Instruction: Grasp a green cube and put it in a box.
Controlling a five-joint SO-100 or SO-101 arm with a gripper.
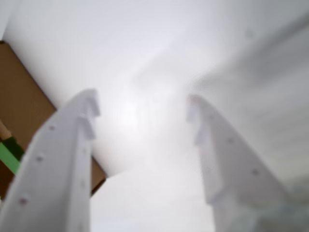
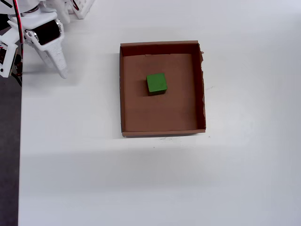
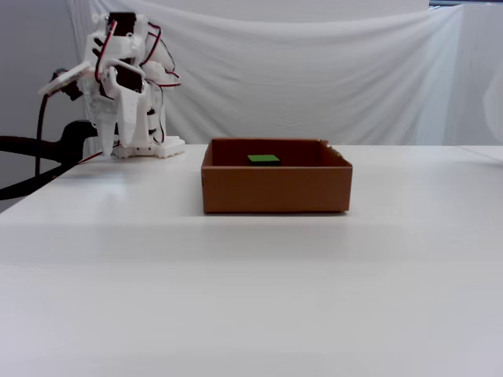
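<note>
White table [image 2: 141,188] bears the box [image 2: 201,94] holding the green cube [image 2: 156,83].

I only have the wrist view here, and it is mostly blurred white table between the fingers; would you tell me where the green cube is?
Observer: The green cube lies inside the box, on its floor, a little toward the far wall in the overhead view.
Operator: Thanks. Is the gripper near the box?
Observer: No, the gripper is well off to the box's left in the overhead view, above bare table.
Operator: Is anything between the fingers?
Observer: Nothing; the jaws stand open and empty.
</note>
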